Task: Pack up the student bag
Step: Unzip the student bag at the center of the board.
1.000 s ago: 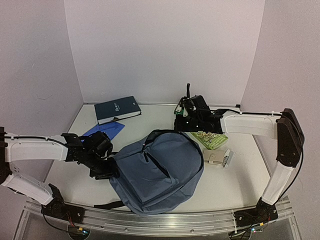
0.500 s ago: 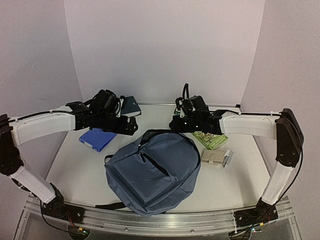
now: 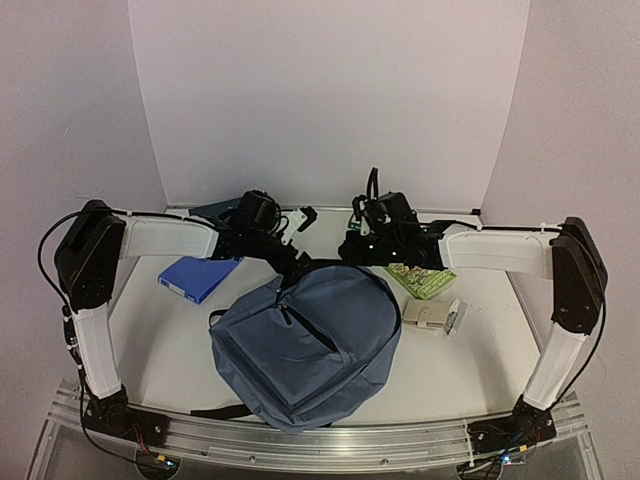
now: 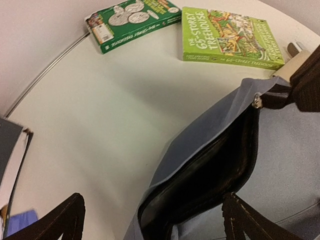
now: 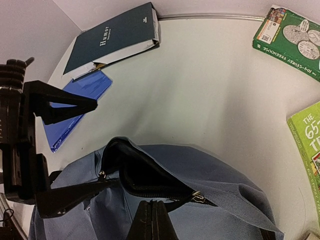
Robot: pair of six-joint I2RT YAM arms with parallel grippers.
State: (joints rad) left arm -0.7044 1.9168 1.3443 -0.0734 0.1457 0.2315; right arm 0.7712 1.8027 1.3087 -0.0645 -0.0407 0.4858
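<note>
The slate-blue student bag (image 3: 310, 335) lies flat in the middle of the table, its top zipper partly undone and the black-lined mouth gaping (image 5: 140, 175). My left gripper (image 3: 292, 250) is open at the bag's top left. Its fingers (image 4: 65, 220) straddle the rim of the opening (image 4: 200, 175), and nothing is held. My right gripper (image 5: 152, 220) is shut on the black zipper pull beside the slider (image 5: 197, 197) at the bag's top edge. It shows as a dark shape (image 4: 305, 80) in the left wrist view.
A dark navy book (image 5: 112, 40) lies at the back left, with a bright-blue book (image 3: 195, 275) in front of it. A dark green book (image 4: 132, 22) and a light green book (image 3: 420, 278) lie at the back right. A beige case (image 3: 432, 316) sits right of the bag.
My left gripper let go of the bag's left side and opened. That arm swung round the back to the bag's top opening. The bag shifted left and settled. The right gripper stayed shut.
</note>
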